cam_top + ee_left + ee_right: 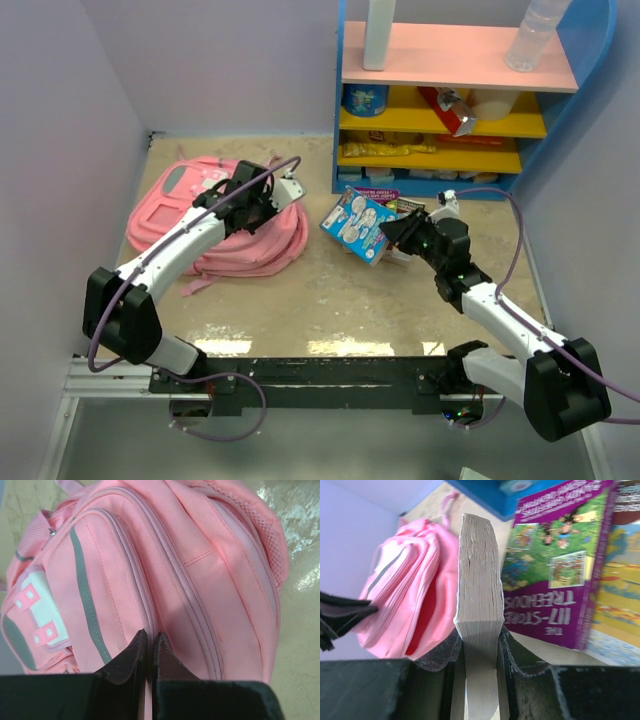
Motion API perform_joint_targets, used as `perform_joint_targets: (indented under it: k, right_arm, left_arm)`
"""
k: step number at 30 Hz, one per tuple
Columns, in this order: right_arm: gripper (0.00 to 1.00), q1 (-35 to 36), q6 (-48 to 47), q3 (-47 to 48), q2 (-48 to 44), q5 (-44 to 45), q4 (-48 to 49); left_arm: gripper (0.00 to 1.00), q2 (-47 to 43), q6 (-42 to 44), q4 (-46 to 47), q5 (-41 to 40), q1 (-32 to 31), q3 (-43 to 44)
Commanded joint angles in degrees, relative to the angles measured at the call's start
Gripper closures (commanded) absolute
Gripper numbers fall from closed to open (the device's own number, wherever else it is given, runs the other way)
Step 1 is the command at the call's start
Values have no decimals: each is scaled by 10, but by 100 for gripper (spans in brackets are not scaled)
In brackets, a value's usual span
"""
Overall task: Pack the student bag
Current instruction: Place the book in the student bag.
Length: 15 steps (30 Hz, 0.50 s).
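- Jaws of the left gripper are pinched together on a zip seam of the student bag, with only a sliver of pink showing between them. They appear to grip the seam or a zip pull, but which one cannot be made out.
- That bag lies slumped on the far left of the counter, close to the left wall. Its grey-and-white patch faces up and away from the arms.
- From the left wrist, the zip lines near the grip look closed. From the right wrist, a darker pink slit runs down the bag's side. It may be an open compartment, but that cannot be told.
- Nothing is visible inside the bag, so packing looks barely begun.
- Over on the right, the jaws of the right gripper are clamped on a thick book. It is held edge-up with its pages towards the camera, a short gap from the bag.
- Just beside it lies a purple-backed book, overlapping a yellow-and-blue one.
- Behind these books stands the shelf unit, with more items on its shelves.
- Done so far, by my reading: one book is in hand and the bag's zip area is gripped.
- Left to do: open the bag, carry the held book across and put it in, then likely the other books.
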Motion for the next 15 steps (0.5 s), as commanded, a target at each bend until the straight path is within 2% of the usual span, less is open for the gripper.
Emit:
perform_joint_targets:
  k: [1, 6, 10, 15]
  right_arm:
    - [100, -1, 41, 35, -16, -90, 134]
    - [100, 3, 83, 40, -9, -106, 165]
    - [100, 16, 103, 50, 7, -108, 176]
    - [100, 61, 108, 84, 81, -92, 149]
  left_arm:
    - [100, -22, 4, -10, 40, -2, 110]
    - [100, -27, -2, -29, 64, -1, 154]
    - [100, -31, -5, -28, 84, -1, 151]
    - [100, -39, -7, -23, 100, 3, 149]
